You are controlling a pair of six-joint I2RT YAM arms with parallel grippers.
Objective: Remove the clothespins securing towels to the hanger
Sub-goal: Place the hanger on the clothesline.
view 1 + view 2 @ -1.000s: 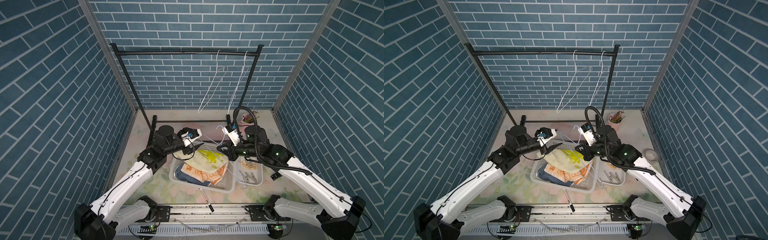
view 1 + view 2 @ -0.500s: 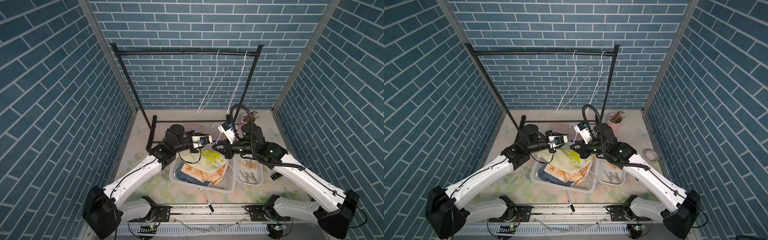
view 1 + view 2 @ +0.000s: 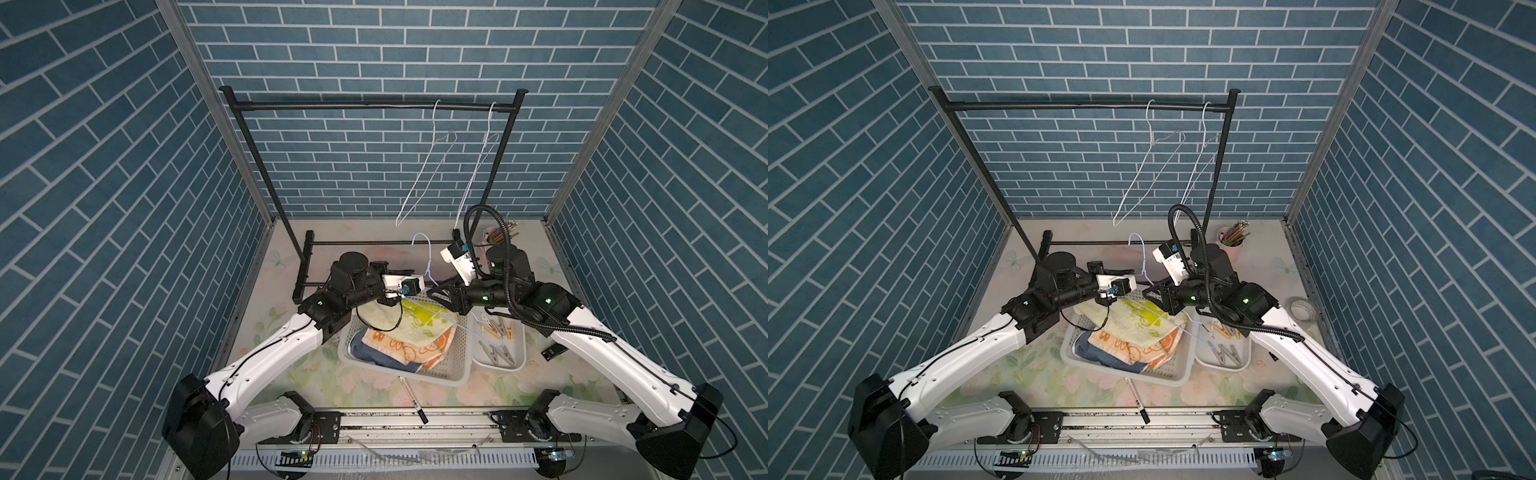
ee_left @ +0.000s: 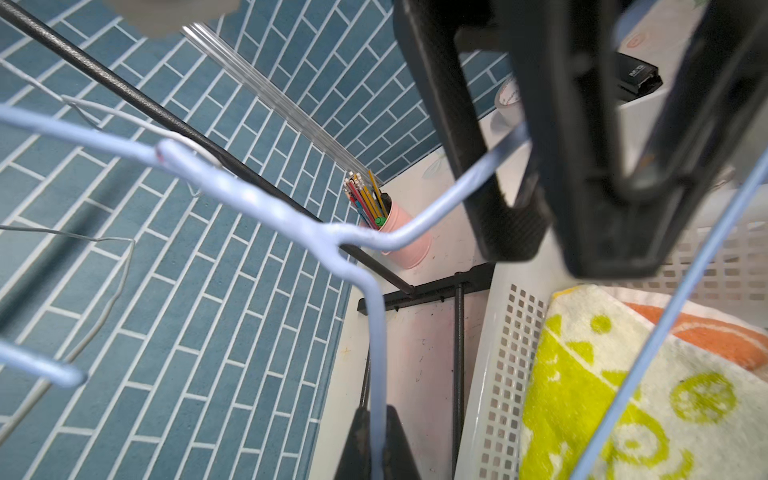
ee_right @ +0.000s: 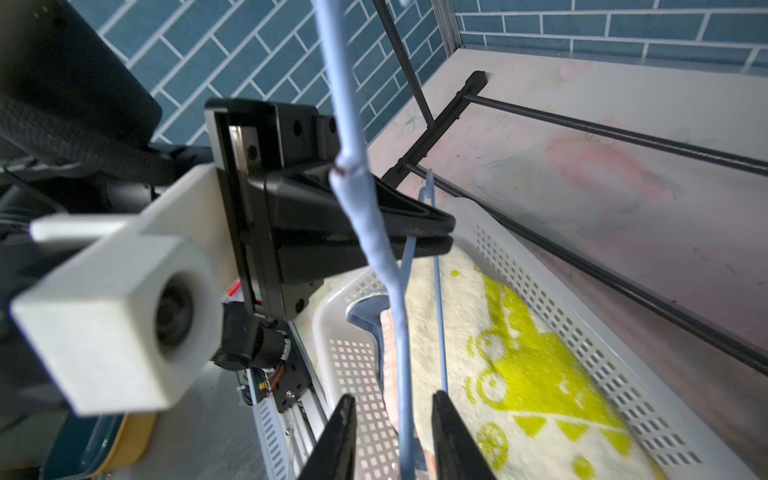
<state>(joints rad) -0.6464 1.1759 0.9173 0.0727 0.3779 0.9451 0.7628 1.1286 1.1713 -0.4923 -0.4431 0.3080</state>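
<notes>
Handing pale blue wire hanger (image 5: 353, 195) across, I judge: left pincer (image 5: 446, 237) clamped on it, right pincer (image 5: 392, 415) parted around wire. Three terry towels (image 3: 415, 328) in white perforated basket (image 3: 436, 376), tan and grey clothespins (image 3: 500, 328) in white tray (image 3: 498, 366) beside. Next: back right arm clear

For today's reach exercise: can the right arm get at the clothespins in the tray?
Probably yes: the clothespins lie uncovered beside the open right hand; only the hanger overhangs them.
</notes>
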